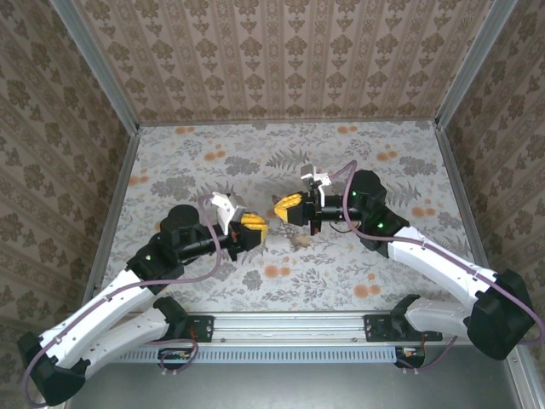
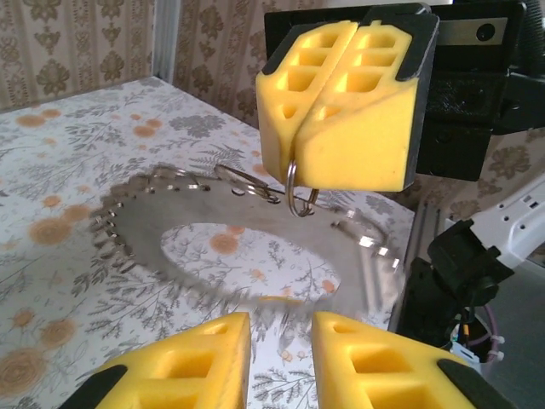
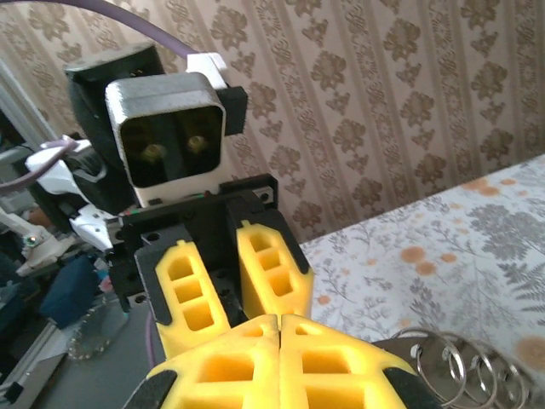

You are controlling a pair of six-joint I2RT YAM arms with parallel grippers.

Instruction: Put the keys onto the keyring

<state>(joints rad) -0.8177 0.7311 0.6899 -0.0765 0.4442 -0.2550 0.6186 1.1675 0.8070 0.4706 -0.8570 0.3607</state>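
My right gripper (image 1: 286,207) (image 2: 300,166) (image 3: 279,322) is shut on the keyring (image 2: 294,192), a thin silvery wire loop hanging from its yellow tips. Several more wire coils (image 3: 451,366) show beside its fingers. The keys are not sharp: a blurred silvery band with toothed edges (image 2: 128,247) sweeps in an oval below the loop, down to my left gripper (image 1: 255,227) (image 2: 281,328) (image 3: 230,290). That gripper faces the right one, tip to tip, a short way apart. Its jaws stand apart, and the floral table shows through the gap. A small brassy clump (image 1: 300,242) lies under the grippers.
The floral table (image 1: 341,162) is walled by patterned panels on three sides, with metal posts at the far corners (image 1: 136,128). A metal rail (image 1: 289,324) carrying both arm bases runs along the near edge. Purple cables (image 1: 213,247) loop beside each wrist.
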